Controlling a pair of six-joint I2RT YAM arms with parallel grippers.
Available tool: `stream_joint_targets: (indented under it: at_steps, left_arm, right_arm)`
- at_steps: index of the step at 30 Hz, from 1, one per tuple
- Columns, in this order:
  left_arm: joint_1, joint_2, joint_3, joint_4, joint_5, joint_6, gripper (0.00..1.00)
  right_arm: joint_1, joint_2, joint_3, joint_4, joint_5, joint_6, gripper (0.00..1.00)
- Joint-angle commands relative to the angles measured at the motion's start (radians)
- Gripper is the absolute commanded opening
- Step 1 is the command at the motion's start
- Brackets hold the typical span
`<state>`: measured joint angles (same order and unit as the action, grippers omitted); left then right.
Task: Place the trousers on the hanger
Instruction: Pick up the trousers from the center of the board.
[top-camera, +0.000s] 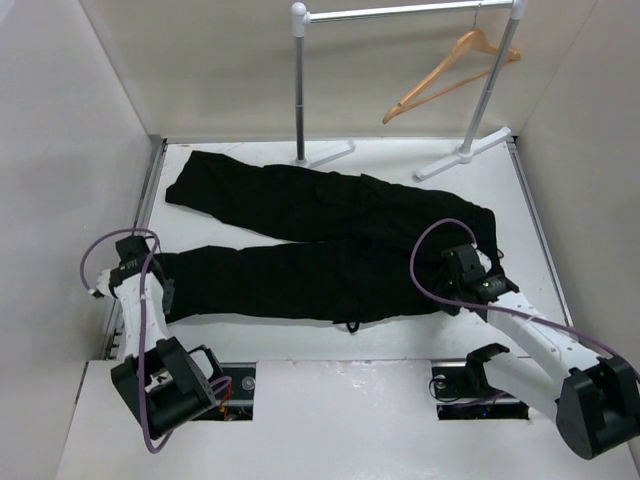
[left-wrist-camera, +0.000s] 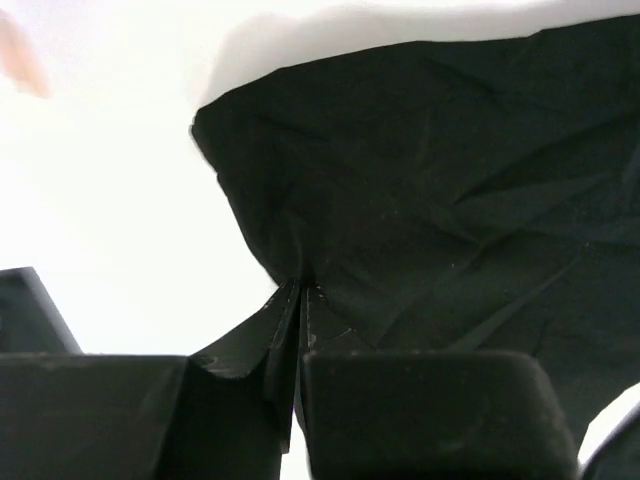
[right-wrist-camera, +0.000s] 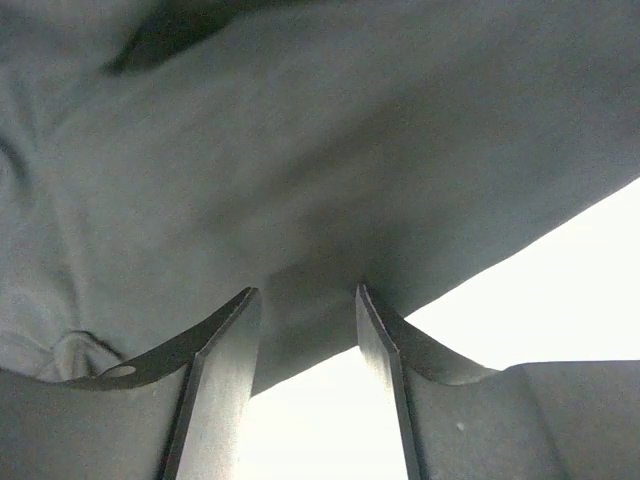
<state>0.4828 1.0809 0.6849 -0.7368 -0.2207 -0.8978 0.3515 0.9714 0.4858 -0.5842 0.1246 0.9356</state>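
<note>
Where the trousers lie: the trousers (top-camera: 320, 235) are spread flat on the counter (top-camera: 400, 160), with both legs running left to right. The legs are parted at the left end and joined at the right, and the near leg lies between the two grippers.
Hanger: the hanger (top-camera: 450, 70) hangs by its hook from the rail of the clothes rack (top-camera: 400, 12) at the back right. It is tilted and bare, and well apart from the cloth.
Left tool: the left tool (left-wrist-camera: 297, 300) sits at the left end of the near leg. Its jaws are together, and the wrist view shows a fold of black cloth pinched between them.
Right tool: the right tool (right-wrist-camera: 305, 300) is over the right end, near where the legs join. Its jaws stand apart, with the edge of the cloth lying across the gap at the tips and bright counter showing through below. As far as I can see it is not clamped on anything.
Step in hand: I'd say this is the taking-hold step. One end of the near leg is gripped and the other end is not yet caught, so the task looks barely begun.
Next move: to my eye the right jaws need to close on a good bite of that edge, not just the hem. After that, both arms would have to lift together so the floppy cloth stays stretched between them on the way back to the crossbar.
Worth watching: the hanger hangs free and would likely swing if it is nudged.
Can't tell: how many layers the left pinch holds.
</note>
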Motion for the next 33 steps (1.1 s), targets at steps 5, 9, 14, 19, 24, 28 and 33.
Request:
stream_joint_targets:
  at_steps: [5,9,14,19,24,28,33]
  left_arm:
    - [0.026,0.037,0.136,-0.089,-0.152,0.077,0.24]
    - [0.014,-0.053,0.205,-0.093,-0.091,0.105,0.42]
    - [-0.071,-0.069,0.268,-0.139,-0.118,0.112,0.52]
    - [-0.051,0.100,0.176,0.002,0.027,0.125,0.53]
    - [-0.017,0.186,0.119,0.096,0.021,0.111,0.47]
    - [0.073,0.203,0.052,0.145,0.044,0.096,0.20]
    - [0.118,0.154,0.018,0.145,0.038,0.071,0.01]
  right_arm:
    - [-0.033,-0.072,-0.012,0.026,-0.013,0.029,0.54]
    - [-0.081,-0.092,-0.013,0.018,-0.025,0.011,0.65]
    - [-0.141,-0.119,-0.016,0.026,-0.039,-0.021,0.66]
    - [-0.141,-0.111,-0.015,0.058,-0.062,-0.037,0.63]
    - [-0.133,-0.094,-0.015,0.075,-0.085,-0.047,0.63]
    - [-0.136,-0.085,-0.029,0.093,-0.089,-0.040,0.65]
    - [-0.191,-0.027,-0.033,0.132,-0.125,-0.038,0.65]
